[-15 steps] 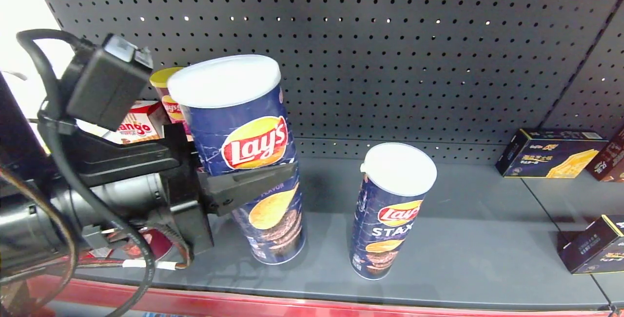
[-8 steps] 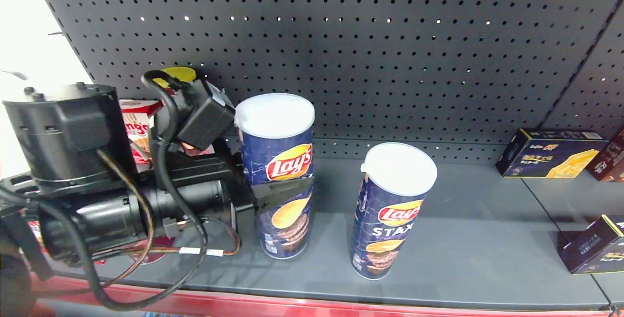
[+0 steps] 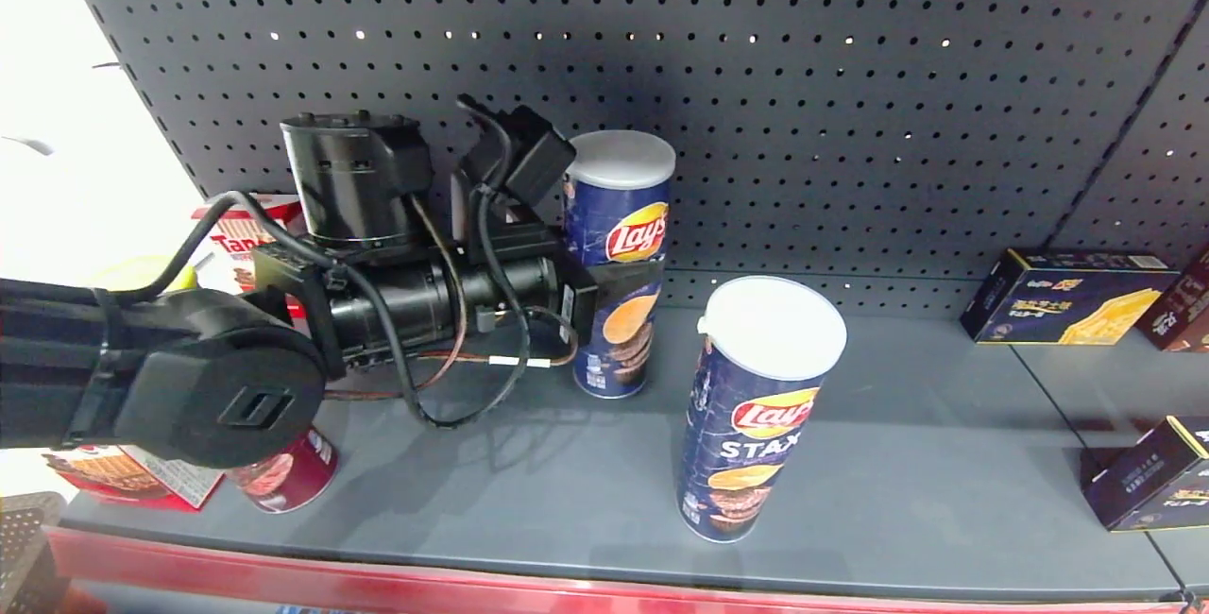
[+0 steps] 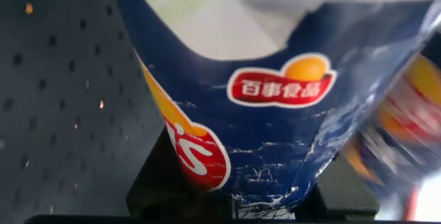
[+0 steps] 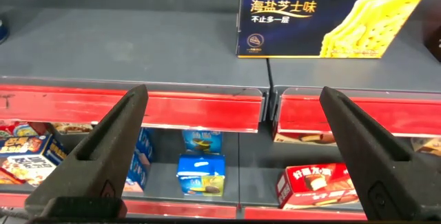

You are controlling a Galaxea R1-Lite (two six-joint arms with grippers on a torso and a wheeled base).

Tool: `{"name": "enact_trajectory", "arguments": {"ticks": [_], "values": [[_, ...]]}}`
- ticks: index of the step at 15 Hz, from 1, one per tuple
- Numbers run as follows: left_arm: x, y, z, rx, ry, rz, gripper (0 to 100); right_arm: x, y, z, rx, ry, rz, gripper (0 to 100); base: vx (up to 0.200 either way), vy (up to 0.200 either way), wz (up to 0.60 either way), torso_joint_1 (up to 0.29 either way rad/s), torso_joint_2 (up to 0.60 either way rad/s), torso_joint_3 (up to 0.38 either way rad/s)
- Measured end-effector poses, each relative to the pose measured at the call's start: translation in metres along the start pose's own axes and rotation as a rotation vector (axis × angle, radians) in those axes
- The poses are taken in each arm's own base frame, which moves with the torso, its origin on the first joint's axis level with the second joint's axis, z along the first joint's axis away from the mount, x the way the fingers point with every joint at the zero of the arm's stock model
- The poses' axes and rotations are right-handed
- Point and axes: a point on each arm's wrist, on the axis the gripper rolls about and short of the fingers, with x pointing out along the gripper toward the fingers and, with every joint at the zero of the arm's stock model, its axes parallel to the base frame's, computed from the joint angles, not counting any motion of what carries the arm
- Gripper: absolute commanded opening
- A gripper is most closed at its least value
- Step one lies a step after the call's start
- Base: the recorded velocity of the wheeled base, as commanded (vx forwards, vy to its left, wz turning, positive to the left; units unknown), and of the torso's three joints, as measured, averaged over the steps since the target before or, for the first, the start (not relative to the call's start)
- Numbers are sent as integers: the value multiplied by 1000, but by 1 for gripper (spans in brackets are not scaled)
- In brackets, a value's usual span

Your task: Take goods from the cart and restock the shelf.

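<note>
Blue chip can (image 3: 619, 264) with a white lid, upright near the back of the grey shelf (image 3: 897, 463), just in front of the perforated back panel (image 3: 756, 76); whether its base touches the shelf surface cannot be told. The left end effector (image 3: 616, 279) comes in from the robot's left and pinches the chip can about halfway up, one dark finger (image 3: 631, 272) lying across the printed face. In the left wrist view the can's blue wall (image 4: 275, 127) rises between the finger bases, with the back panel (image 4: 55, 79) beside it. A second can (image 3: 756, 406) of the same blue design stands upright nearer the shelf's front edge, to the right of the held one and apart from it. Below the left arm a red can (image 3: 283, 477) stands upright near the front edge, and a red-and-white box (image 3: 236, 236) stands behind the arm. Dark boxes (image 3: 1067, 298) occupy the shelf's right end. The right end effector (image 5: 238, 155) is spread wide and grips nothing, facing the red price rail (image 5: 200, 107); a dark cracker box (image 5: 324, 17) sits on the shelf above that rail, and small blue packs (image 5: 203, 172) on a lower level.
</note>
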Motion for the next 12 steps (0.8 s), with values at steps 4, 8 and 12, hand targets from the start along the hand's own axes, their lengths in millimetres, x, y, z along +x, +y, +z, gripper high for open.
{"name": "enact_trajectory", "arguments": {"ticks": [4,8,12], "values": [[22,8,-5,7,-19,-2,0,0,0,0,0,0,0,100,0,0,0,0,0,0],[31,12,-6,-29,-75,4,0,0,0,0,0,0,0,100,0,0,0,0,0,0],[41,13,-14,-36,-97,-44,0,0,0,0,0,0,0,100,0,0,0,0,0,0]]}}
